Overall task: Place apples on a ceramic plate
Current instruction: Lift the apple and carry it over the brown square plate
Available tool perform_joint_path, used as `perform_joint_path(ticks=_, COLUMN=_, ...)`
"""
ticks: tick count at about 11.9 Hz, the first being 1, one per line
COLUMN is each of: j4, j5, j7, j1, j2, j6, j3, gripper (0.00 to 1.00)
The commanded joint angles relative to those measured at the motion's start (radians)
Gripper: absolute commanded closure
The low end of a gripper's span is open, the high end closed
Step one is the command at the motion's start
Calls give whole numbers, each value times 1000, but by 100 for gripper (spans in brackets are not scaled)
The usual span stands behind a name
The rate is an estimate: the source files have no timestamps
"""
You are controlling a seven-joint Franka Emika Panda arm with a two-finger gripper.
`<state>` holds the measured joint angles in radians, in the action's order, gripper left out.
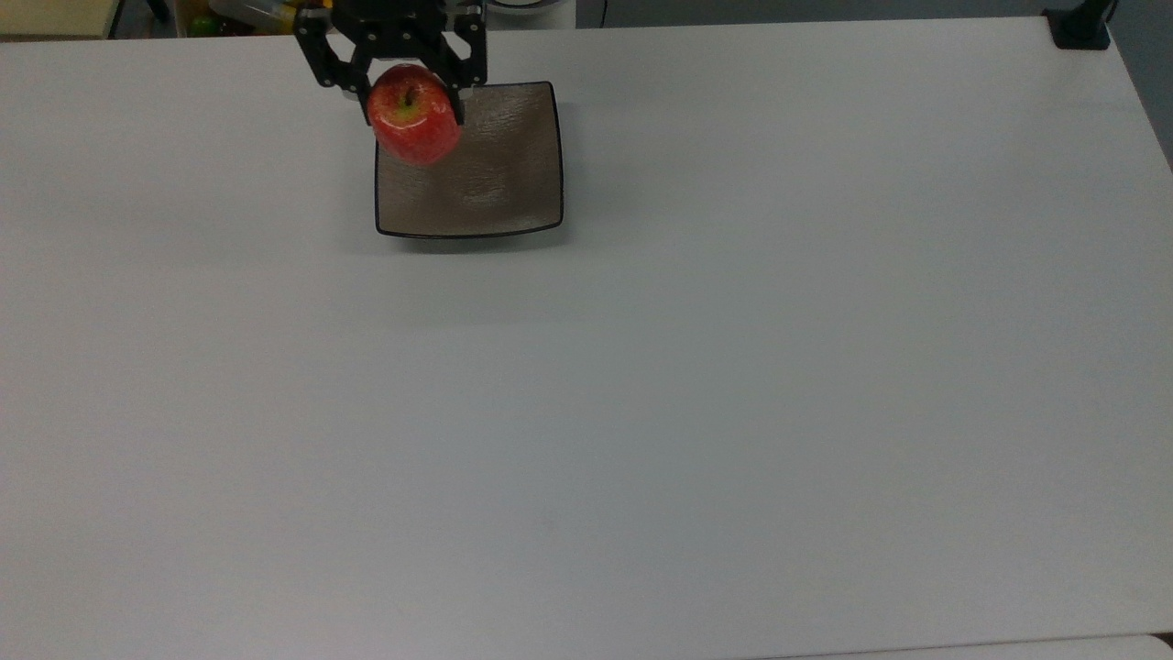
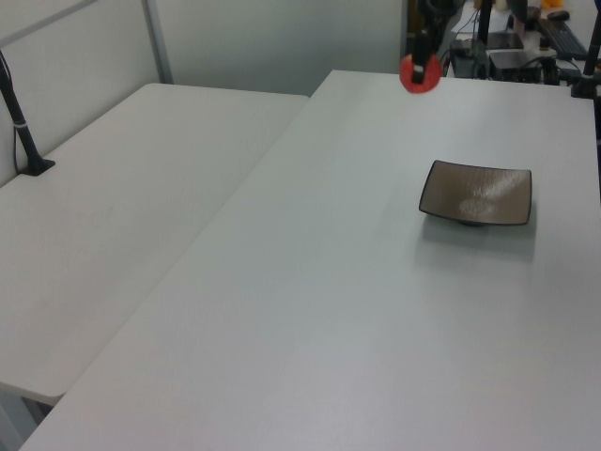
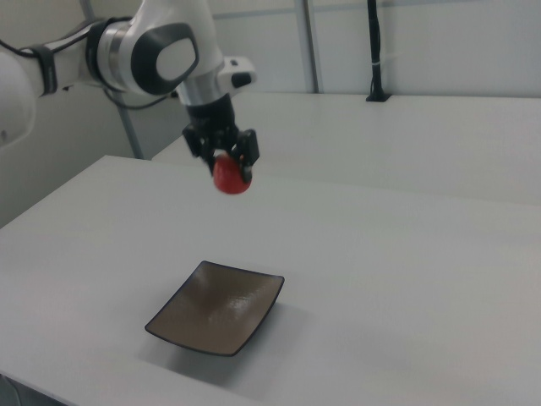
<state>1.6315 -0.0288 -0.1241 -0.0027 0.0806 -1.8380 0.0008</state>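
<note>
Tool (image 1: 408,87) clamped on the apple (image 1: 414,115), both held high off the table (image 1: 733,367). Top view puts the apple over the plate's (image 1: 513,174) upper-left corner; right view shows it well above the plate (image 3: 215,317) with open air between. Plate sits flat near the table's far edge in the top view, its surface bare. Wide table area on the top view's right and bottom.

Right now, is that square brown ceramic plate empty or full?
Empty: the square brown ceramic plate lies bare, and the small red apple hangs above in the gripper.
</note>
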Motion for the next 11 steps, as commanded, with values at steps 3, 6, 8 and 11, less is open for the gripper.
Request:
perform_joint_path(ticks=3, j4=303, j5=-8, j7=-281, j1=12, j2=-139, j6=-21, j3=-12, gripper=92)
perform_joint_path(ticks=6, j4=449, j5=-10, j7=-301, j1=9, j2=-134, j6=-177, j3=-12, gripper=92)
perform_joint_path(ticks=8, j4=531, j5=-14, j7=-302, j1=7, j2=-122, j6=-320, j3=-10, gripper=92)
perform_joint_path(ticks=11, j4=635, j5=-14, j7=-302, j1=12, j2=-111, j6=-441, j3=-10, gripper=91)
